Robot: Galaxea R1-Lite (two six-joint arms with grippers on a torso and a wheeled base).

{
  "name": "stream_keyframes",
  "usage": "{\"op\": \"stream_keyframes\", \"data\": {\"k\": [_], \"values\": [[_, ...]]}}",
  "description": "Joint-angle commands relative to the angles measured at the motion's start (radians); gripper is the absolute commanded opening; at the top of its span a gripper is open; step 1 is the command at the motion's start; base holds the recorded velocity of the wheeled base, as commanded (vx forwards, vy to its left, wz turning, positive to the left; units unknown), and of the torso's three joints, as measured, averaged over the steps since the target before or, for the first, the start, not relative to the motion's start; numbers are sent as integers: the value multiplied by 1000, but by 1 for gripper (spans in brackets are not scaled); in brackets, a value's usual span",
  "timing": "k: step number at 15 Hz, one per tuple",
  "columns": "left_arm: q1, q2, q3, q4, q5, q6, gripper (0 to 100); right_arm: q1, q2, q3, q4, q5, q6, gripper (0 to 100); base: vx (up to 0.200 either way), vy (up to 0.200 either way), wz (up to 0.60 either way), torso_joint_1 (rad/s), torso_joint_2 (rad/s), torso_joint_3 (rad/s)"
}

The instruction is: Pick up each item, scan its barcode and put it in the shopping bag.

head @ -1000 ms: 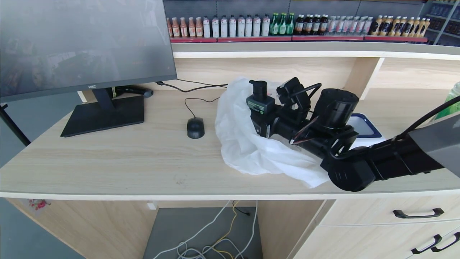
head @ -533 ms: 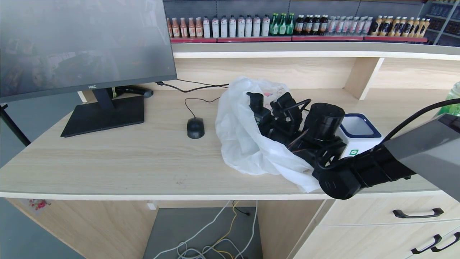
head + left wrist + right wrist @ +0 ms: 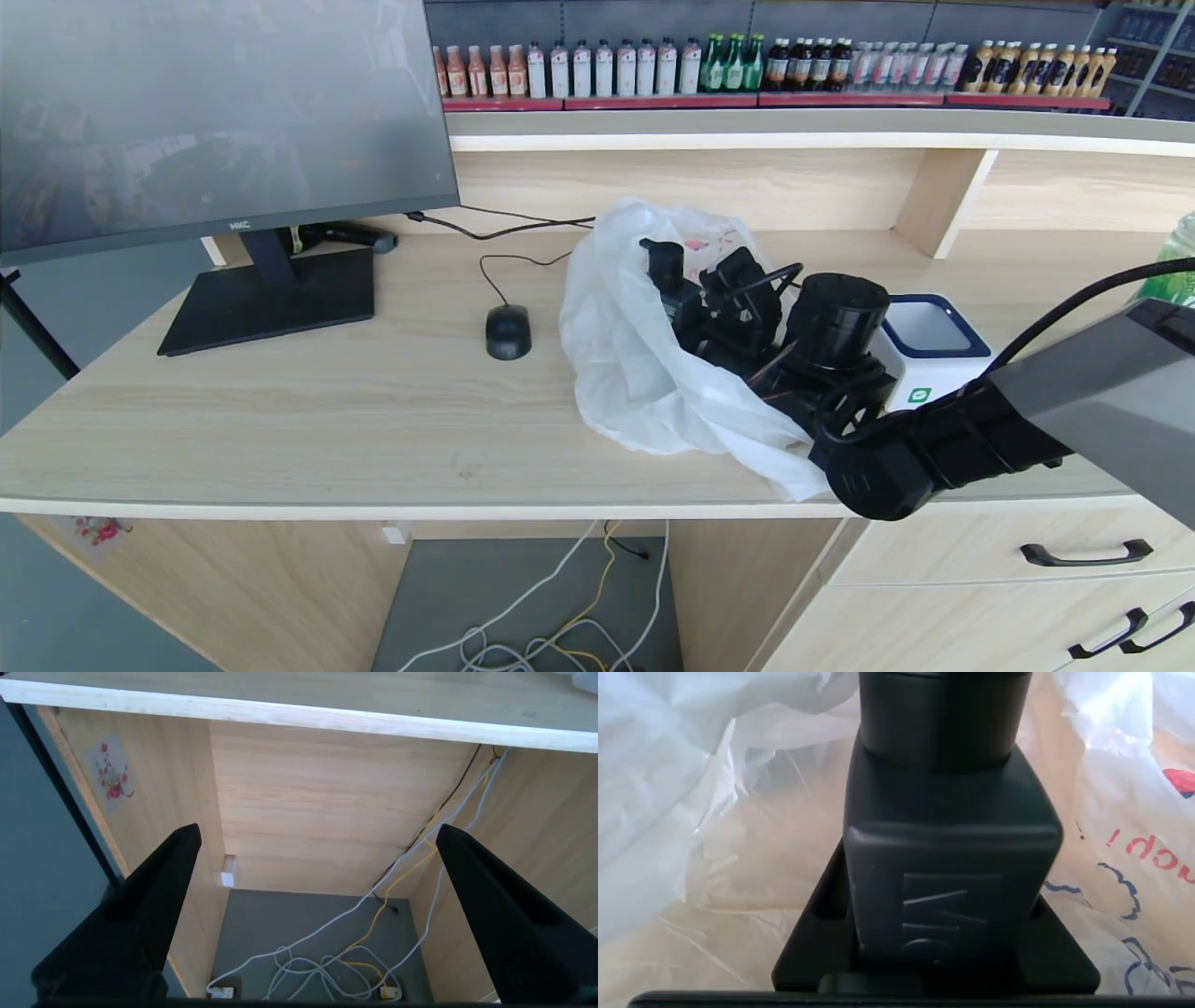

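Inside the white shopping bag (image 3: 635,373) we hold a dark bottle (image 3: 665,271) upright, our right gripper (image 3: 695,322) clamped around its body, seemingly low enough to release. Beside the bag stands the scanner (image 3: 934,350). Our left gripper (image 3: 318,915) hangs in front of the counter (image 3: 373,411), fingers spread.

The shopping bag (image 3: 644,383) lay on the desk (image 3: 327,420), right of the mouse (image 3: 508,331) and just left of the scanner (image 3: 934,341). The monitor (image 3: 224,121) stood at the desk's rear left. The right hand (image 3: 677,291), closed on an item (image 3: 665,261), sat inside the bag's mouth. Behind the desk, bottles (image 3: 747,63) lined a shelf (image 3: 775,100). Drawers (image 3: 1027,560) sat under the desk's right end, with cables (image 3: 551,625) on the floor left of them. The left hand (image 3: 318,924) hung in front of the desk's front edge, fingers apart.
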Motion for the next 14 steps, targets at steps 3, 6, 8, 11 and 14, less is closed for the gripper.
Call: {"op": "stream_keyframes", "data": {"k": [3, 6, 8, 11, 14], "values": [[1, 0, 0, 0, 0, 0, 100, 0, 0, 2, 0, 0, 0, 100, 0, 0, 0, 0, 0, 0], [1, 0, 0, 0, 0, 0, 100, 0, -23, 2, -9, -2, 0, 100, 0, 0, 0, 0, 0, 0], [-1, 0, 0, 0, 0, 0, 100, 0, -41, 4, -11, 1, -2, 100, 0, 0, 0, 0, 0, 0], [1, 0, 0, 0, 0, 0, 100, 2, -143, 31, -6, 1, -2, 100, 0, 0, 0, 0, 0, 0], [-1, 0, 0, 0, 0, 0, 100, -21, -253, 134, -5, 1, 7, 100, 0, 0, 0, 0, 0, 0]]}}
